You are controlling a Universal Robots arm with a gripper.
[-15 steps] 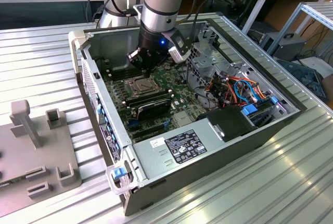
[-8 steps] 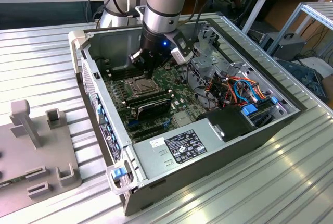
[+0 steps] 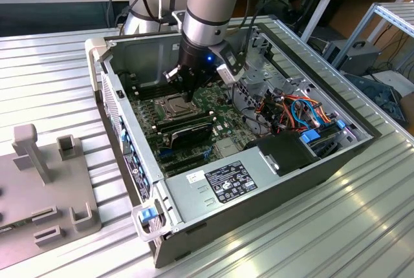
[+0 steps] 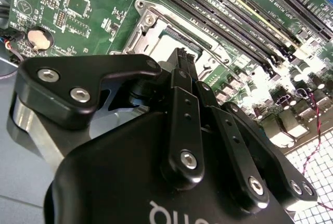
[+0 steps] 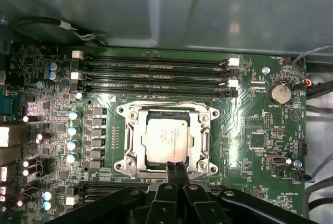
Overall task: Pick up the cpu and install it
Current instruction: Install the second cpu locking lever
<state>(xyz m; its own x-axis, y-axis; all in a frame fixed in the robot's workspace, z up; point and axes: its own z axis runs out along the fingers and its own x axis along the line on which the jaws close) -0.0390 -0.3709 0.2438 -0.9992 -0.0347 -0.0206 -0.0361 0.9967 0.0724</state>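
Observation:
The cpu [image 5: 166,139], a flat silver-grey square, lies inside the metal-framed socket [image 5: 128,139] on the green motherboard [image 5: 250,125]. My gripper [image 5: 176,169] is shut, its two black fingers pressed together with nothing between them. Their tips hang over the socket frame's edge, just beside the cpu. In the second wrist view the fingers [image 4: 183,86] point at the socket [image 4: 156,23]. In the exterior view the gripper [image 3: 187,96] reaches down into the open computer case, right above the socket [image 3: 172,105].
Long black memory slots [image 5: 156,75] run along both sides of the socket. A coin battery [image 5: 280,94] and capacitors [image 5: 73,130] stand on the board. The case walls [image 3: 123,129], the power supply [image 3: 226,184], coloured cables [image 3: 304,113] and a grey fixture block [image 3: 45,181] surround the work area.

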